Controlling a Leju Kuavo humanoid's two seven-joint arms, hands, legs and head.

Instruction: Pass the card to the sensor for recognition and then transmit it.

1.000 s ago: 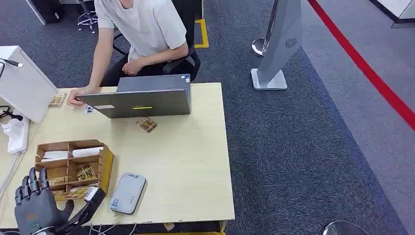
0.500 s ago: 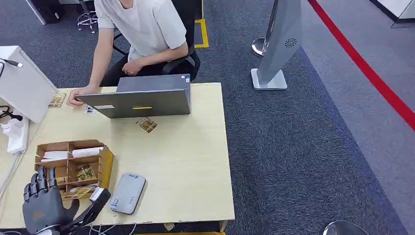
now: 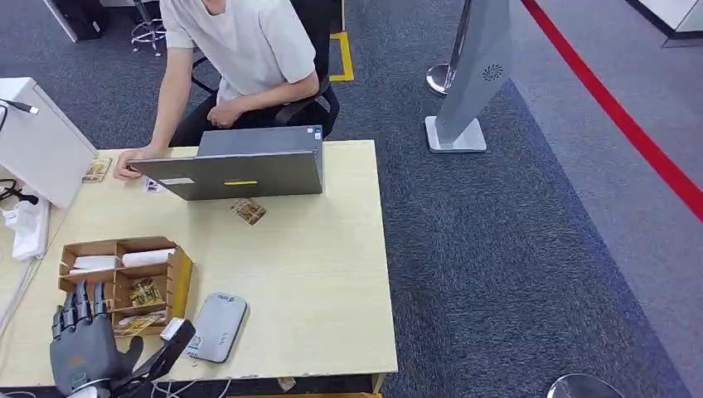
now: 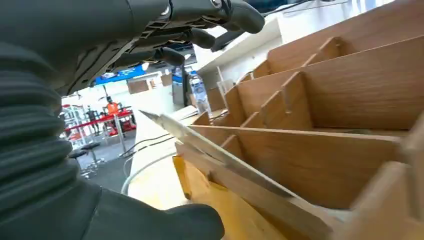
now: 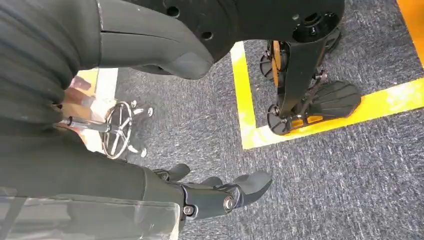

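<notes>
The left hand [image 3: 83,352] hovers at the bench's near left corner, fingers spread and holding nothing, just before the brown wooden compartment box [image 3: 178,278]. Patterned gold cards [image 3: 145,293] lie in the box's near compartments; another lies loose [image 3: 249,211] by the grey laptop [image 3: 240,170]. The grey flat card sensor [image 3: 217,327] sits beside the box. The right hand [image 5: 220,192] hangs over carpet, fingers open, holding nothing.
</notes>
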